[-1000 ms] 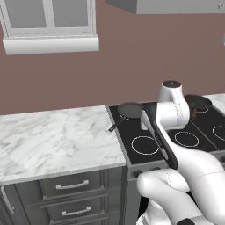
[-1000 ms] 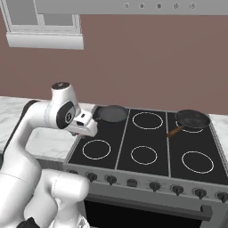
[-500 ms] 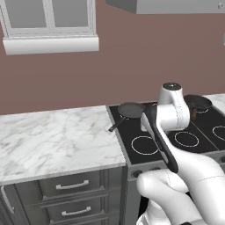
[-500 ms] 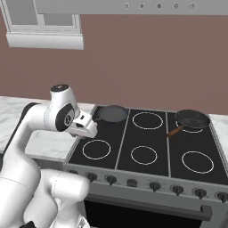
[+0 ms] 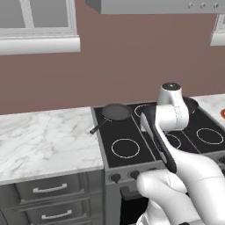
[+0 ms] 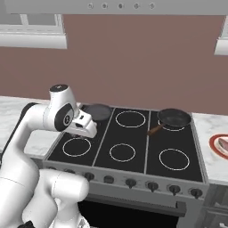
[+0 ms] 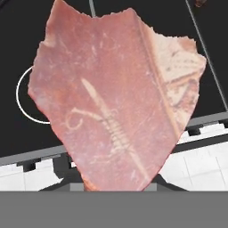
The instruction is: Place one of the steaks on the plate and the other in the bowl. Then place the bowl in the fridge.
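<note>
My two base cameras flank the arm, sharing the stove (image 6: pixel 129 142); hand camera sits close (facing the cooktop).

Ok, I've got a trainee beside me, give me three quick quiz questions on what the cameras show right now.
1. True or false: the claw holds a steak.
2. How many frying pans sit on the stove?
3. The plate with a steak lies: A) left counter B) right counter C) stove.

Key: 1 true; 2 two, a left pan and a right pan; 3 B.
</note>
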Motion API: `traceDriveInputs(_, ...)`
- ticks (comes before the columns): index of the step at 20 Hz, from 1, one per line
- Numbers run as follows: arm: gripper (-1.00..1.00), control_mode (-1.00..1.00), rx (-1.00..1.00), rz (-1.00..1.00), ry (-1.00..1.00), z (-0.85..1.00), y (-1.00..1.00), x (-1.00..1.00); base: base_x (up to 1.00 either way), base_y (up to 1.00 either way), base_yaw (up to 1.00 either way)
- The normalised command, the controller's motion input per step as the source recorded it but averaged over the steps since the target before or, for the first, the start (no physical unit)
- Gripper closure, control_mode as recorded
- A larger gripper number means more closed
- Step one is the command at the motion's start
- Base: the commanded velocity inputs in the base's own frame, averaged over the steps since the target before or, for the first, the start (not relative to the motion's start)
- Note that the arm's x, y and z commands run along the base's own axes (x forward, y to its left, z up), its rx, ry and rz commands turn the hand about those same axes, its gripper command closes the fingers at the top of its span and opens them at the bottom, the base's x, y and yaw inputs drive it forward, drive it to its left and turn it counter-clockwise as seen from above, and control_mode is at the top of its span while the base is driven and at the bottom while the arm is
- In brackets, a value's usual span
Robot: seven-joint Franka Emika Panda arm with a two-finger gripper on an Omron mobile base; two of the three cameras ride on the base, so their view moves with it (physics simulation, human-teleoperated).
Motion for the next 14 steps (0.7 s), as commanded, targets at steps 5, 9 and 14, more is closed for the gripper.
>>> traceDriveInputs(5, 1.00, 1.00, 0.00, 0.00, 0.00, 0.00, 0.00, 0.00, -0.10, -0.74, 0.00)
traceDriveInputs(9, 1.00, 1.00, 0.00, 0.00, 0.00, 0.00, 0.00, 0.00, -0.10, -0.74, 0.00)
traceDriveInputs(14, 1.00, 1.00, 0.00, 0.00, 0.00, 0.00, 0.00, 0.00, -0.05, -0.75, 0.00)
